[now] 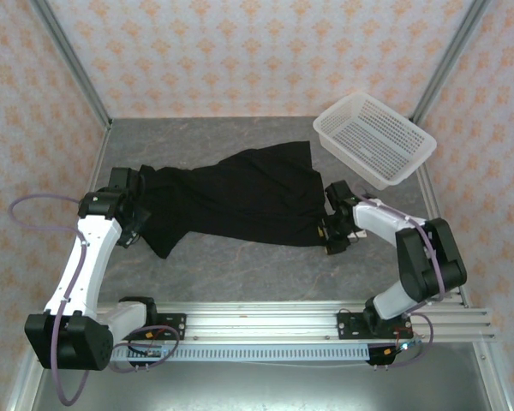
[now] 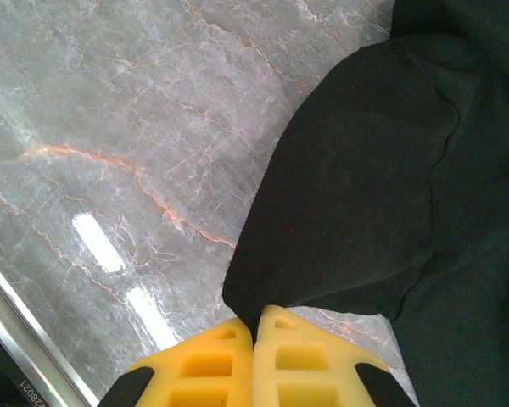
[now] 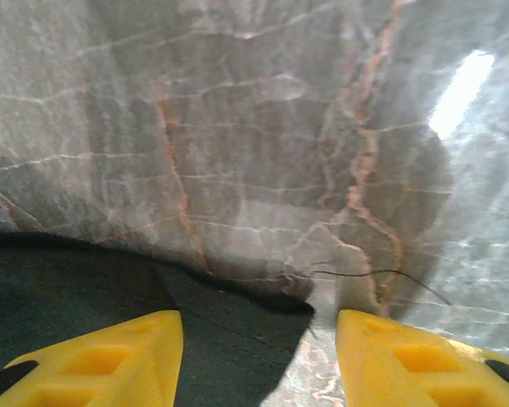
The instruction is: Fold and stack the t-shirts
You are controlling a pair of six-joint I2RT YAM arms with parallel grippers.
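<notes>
The black t-shirt (image 1: 240, 197) lies spread across the middle of the grey marble table, plain black side up, no print showing. At its left end my left gripper (image 1: 130, 205) is shut on a sleeve edge; in the left wrist view the yellow fingers (image 2: 253, 335) pinch the t-shirt (image 2: 356, 203) cloth, which stretches away up and to the right. At the shirt's lower right corner my right gripper (image 1: 332, 229) stands open; in the right wrist view a corner of the t-shirt (image 3: 229, 339) lies between its spread yellow fingertips (image 3: 144, 343), the gripper (image 3: 259, 343) close above the table.
A white plastic mesh basket (image 1: 374, 139) sits tilted at the back right corner. Metal frame posts and patterned walls bound the table (image 1: 240, 265). An aluminium rail (image 1: 265, 321) with the arm bases runs along the near edge. Bare marble lies in front of the shirt.
</notes>
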